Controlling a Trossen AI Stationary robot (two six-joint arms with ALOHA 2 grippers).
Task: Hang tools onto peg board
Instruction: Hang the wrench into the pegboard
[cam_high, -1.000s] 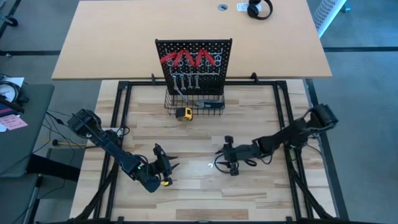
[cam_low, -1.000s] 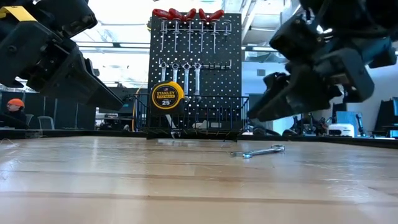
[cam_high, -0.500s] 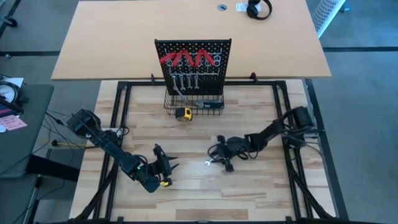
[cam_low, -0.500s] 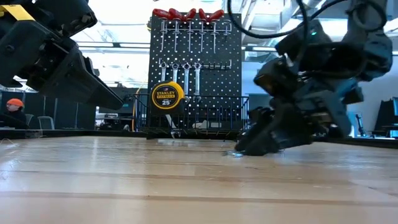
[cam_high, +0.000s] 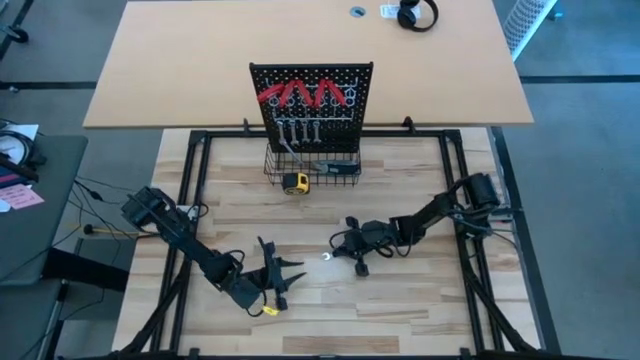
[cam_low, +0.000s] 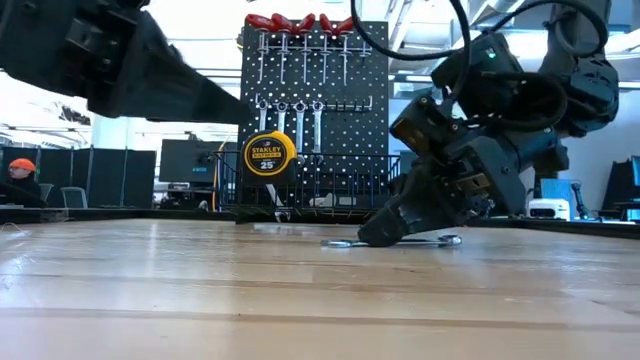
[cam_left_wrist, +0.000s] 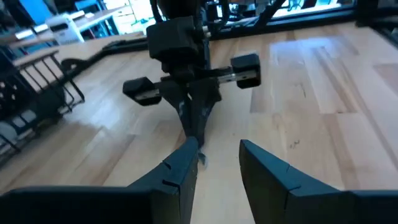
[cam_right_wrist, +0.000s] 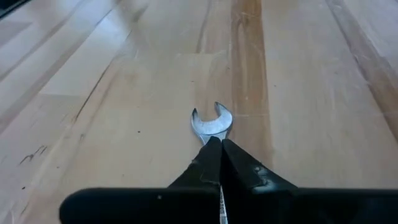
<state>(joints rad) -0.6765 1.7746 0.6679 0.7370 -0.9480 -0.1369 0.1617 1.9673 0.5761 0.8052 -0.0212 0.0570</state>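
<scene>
A slim silver wrench lies on the wooden table near its middle. My right gripper is down on it, shut on it; in the right wrist view the wrench's open-end head sticks out past the fingertips. My left gripper hovers open a little to the wrench's left and nearer the front edge, with nothing between its fingers. The peg board stands upright at the table's far side. Red-handled screwdrivers and wrenches hang on its hooks. My right gripper pinches the wrench's shaft just behind the open-end head between its two fingertips. The fingers slant down from the table's right side and lie along the wrench. The wrench lies on the table.
A black wire basket sits at the peg board's foot, and a yellow tape measure hangs on its front rim. A larger tan table with headphones stands behind. Bare wood lies between the two grippers and the basket.
My right gripper has come down and toward the table's left onto the wrench, and its fingers have shut on it. My left gripper has turned and shifted toward the table's right, staying open.
</scene>
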